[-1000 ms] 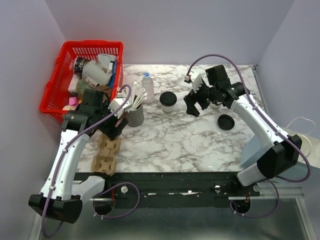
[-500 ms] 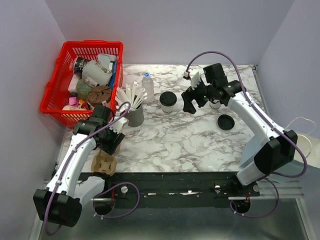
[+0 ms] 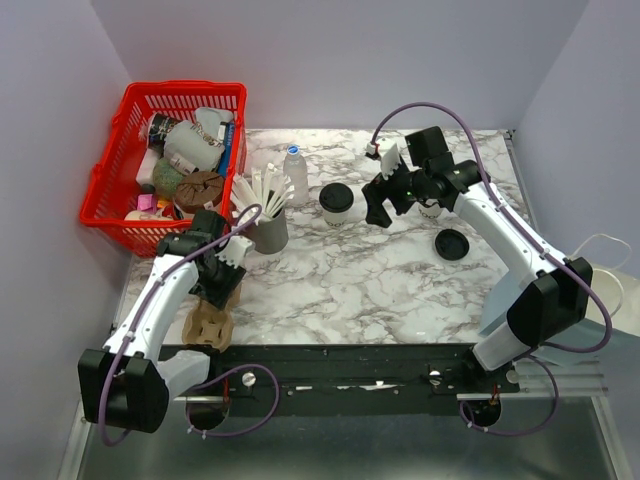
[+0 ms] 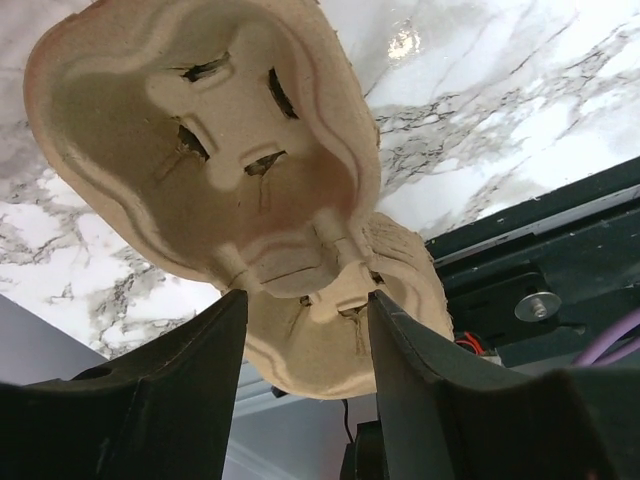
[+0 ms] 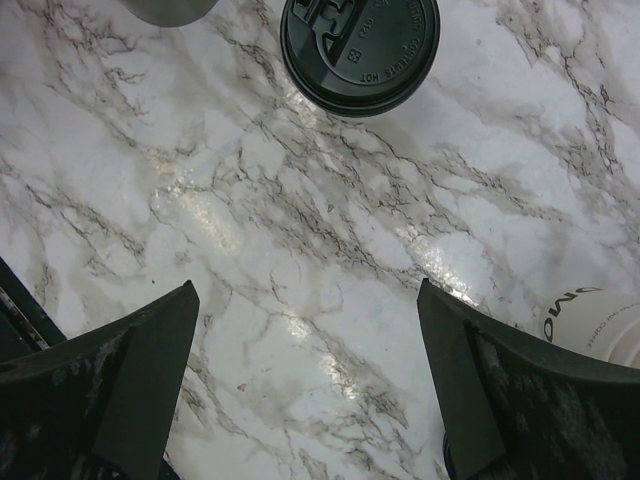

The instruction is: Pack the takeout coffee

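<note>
The right gripper [image 5: 308, 290] is spread wide and holds nothing, with bare marble table [image 5: 300, 200] between its jaws. Ahead of the fingertips stands a lidded coffee cup [image 5: 360, 50]; its black lid carries embossed lettering too small to read. Just outside the right finger sits a second paper cup [image 5: 598, 325] with cropped dark print, roughly "DMO". The left gripper [image 4: 307, 295] is part open above the neck of the pulp cup carrier [image 4: 200, 130], which overhangs the table's near edge above the black rail [image 4: 530, 260].
</note>
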